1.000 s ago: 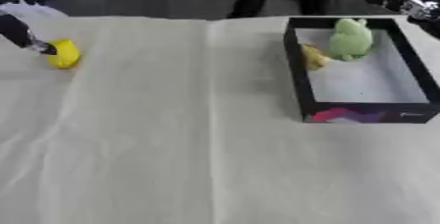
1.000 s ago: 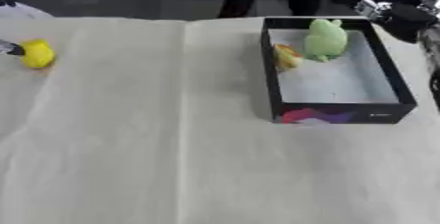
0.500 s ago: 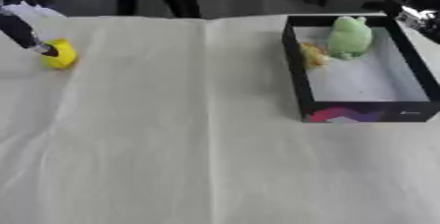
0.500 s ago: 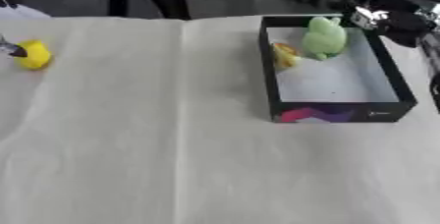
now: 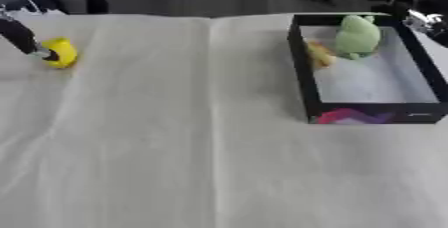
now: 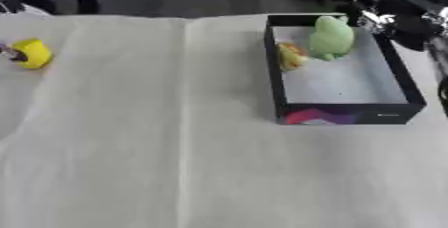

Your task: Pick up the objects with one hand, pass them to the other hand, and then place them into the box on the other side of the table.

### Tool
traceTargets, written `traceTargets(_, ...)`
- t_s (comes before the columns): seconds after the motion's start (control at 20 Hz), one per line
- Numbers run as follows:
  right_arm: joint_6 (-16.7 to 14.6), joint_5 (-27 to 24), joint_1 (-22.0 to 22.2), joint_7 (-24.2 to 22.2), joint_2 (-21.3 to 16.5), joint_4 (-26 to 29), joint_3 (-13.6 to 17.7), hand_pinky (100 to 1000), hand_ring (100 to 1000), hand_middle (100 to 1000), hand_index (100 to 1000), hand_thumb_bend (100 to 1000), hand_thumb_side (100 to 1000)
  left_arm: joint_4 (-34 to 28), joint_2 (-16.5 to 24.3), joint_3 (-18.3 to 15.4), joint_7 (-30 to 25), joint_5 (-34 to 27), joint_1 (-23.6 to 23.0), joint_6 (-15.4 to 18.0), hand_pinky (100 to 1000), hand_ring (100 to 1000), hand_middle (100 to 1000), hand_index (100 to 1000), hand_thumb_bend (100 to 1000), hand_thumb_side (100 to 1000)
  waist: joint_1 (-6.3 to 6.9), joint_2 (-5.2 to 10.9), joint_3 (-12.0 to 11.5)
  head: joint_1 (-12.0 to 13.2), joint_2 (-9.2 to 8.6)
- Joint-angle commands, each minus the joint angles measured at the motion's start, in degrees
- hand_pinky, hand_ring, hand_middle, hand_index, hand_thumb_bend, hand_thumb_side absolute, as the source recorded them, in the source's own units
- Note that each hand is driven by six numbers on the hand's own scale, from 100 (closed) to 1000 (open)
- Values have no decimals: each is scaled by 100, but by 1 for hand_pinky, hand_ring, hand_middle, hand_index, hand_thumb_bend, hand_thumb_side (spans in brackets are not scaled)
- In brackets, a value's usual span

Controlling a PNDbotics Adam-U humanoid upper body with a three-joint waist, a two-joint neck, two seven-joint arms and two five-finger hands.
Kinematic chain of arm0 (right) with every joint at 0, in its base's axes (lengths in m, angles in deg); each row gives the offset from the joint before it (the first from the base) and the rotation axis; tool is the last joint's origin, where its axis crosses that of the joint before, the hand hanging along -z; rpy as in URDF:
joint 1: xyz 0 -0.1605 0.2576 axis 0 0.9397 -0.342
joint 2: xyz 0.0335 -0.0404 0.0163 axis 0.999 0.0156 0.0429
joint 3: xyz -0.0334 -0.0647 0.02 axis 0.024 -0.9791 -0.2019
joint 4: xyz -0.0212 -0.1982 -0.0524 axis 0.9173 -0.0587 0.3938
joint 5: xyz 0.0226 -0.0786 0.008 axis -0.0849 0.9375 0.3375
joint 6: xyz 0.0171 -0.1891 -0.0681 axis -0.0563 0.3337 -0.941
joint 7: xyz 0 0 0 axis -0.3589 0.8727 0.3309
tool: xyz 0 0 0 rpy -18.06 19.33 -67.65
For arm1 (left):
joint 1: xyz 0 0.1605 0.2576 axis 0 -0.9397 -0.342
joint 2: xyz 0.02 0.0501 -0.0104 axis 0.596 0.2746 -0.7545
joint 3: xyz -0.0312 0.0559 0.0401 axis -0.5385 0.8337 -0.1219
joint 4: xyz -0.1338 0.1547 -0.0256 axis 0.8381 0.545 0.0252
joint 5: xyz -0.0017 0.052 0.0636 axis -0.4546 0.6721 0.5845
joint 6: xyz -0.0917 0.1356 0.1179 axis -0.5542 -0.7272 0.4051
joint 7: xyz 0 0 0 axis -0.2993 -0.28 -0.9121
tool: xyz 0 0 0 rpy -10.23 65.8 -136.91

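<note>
Far left of cloth-covered counter (image 5: 175,147): small rounded yellow toy (image 5: 61,52), left hand (image 5: 22,36) fingertips touching it; grip state cannot be told. Right: black-walled box (image 5: 302,72) containing pale green plush figure (image 5: 357,36) and small orange-yellow piece (image 5: 319,54). Right hand (image 6: 398,14) beside box's far corner; fingers unclear.

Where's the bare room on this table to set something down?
The wide cloth stretch between the yellow object and the black box is bare, as is everything nearer than the box. Inside it, the near half is free; the green toy and orange item crowd the far end.
</note>
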State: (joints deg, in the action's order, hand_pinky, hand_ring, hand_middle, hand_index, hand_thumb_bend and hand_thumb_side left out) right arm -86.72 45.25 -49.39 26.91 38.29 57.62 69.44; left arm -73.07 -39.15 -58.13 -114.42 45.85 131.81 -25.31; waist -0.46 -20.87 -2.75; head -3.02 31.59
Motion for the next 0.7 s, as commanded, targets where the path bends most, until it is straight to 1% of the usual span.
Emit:
traceTargets(0.05,-62,37,-127,-22,-121,14,70,999,1000,881,1000,100,352,-55,174,-48,9,25,72,-78,907,871,774,850,585,100,-6,101,19,39,-93)
traceTargets(0.3,-108,58,-131,-53,-118,-18,77,1000,1000,882,1000,100,348,-36,196,-57,62,113,37,-167,908,871,773,847,506,100,-9,64,49,113,-119)
traceTargets(0.4,-122,65,-132,-62,-116,-27,80,1000,1000,882,1000,100,346,-27,202,-60,78,142,24,-190,909,873,775,852,489,100,-12,52,56,174,-139)
traceTargets(0.6,-152,84,-127,-73,-122,-52,81,1000,1000,881,1000,100,341,-14,221,-61,121,238,6,-248,909,875,778,856,492,100,-20,34,64,308,-186)
traceTargets(0.7,-166,95,-129,-74,-121,-65,79,1000,1000,881,1000,100,340,-15,231,-76,149,295,-4,-291,908,875,779,856,496,100,-24,24,70,326,-207)
